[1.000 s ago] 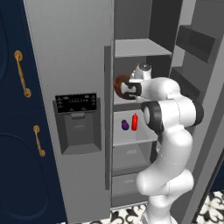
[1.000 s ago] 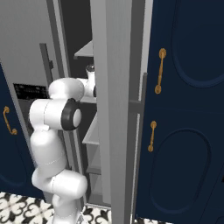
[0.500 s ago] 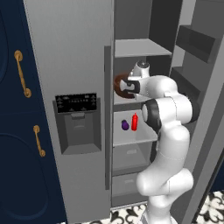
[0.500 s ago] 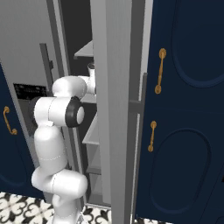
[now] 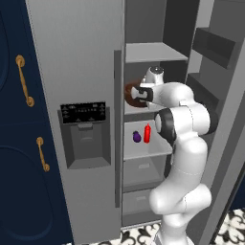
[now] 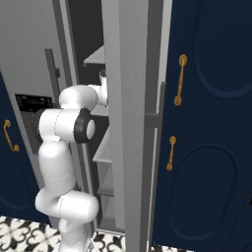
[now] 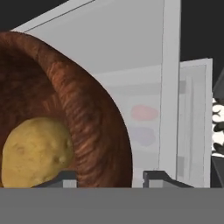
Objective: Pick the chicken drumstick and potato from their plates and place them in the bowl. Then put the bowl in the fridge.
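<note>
Inside the open compartment of the tall grey steel fridge (image 5: pixel 86 72), the white arm reaches in at mid-shelf height, elbow bent. Its gripper (image 5: pixel 139 94) is open around the thick rim of the deep dark reddish-brown wooden bowl (image 5: pixel 131 94), one fingertip (image 7: pixel 61 178) inside, the other outside. Round yellowish-tan potato (image 7: pixel 37 151) sits in the bowl. Small red bottle (image 5: pixel 147 133) and purple item (image 5: pixel 136 137) stand near the front edge of the shelf below.

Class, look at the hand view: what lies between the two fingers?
The bowl's thick wall sits between the fingers, with the potato inside the bowl.
</note>
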Robot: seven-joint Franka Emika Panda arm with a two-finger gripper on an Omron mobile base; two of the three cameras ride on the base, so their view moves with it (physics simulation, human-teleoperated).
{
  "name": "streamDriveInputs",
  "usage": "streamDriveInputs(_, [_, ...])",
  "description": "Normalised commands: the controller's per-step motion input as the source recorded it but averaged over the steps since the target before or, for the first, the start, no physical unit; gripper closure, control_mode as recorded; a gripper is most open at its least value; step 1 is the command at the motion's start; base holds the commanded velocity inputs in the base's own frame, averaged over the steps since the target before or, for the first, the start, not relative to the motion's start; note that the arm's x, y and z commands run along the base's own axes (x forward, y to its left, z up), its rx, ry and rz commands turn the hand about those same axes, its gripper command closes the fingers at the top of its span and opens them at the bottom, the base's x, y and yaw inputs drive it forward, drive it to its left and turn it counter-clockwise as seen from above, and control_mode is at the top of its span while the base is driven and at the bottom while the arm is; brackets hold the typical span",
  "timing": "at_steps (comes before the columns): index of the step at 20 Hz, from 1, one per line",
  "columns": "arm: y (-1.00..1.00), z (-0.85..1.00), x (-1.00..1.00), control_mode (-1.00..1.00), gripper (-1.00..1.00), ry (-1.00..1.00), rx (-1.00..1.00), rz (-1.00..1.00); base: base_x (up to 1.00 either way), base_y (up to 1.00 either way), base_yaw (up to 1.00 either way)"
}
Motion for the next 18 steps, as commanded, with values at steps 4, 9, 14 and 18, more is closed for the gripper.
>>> streamDriveInputs(4, [0.01, 0.05, -0.26, -1.0, -1.0, -0.1, 0.0, 0.0, 0.0, 0.0, 0.0])
streamDriveInputs(9, [0.02, 0.41, -0.63, -1.0, -1.0, -0.15, 0.0, 0.0, 0.0, 0.0, 0.0])
streamDriveInputs(14, [0.0, 0.34, -0.91, -1.0, -1.0, -0.11, 0.0, 0.0, 0.0, 0.0, 0.0])
streamDriveInputs(18, [0.0, 0.16, -1.0, -1.0, -1.0, -0.05, 0.0, 0.0, 0.0, 0.0, 0.0])
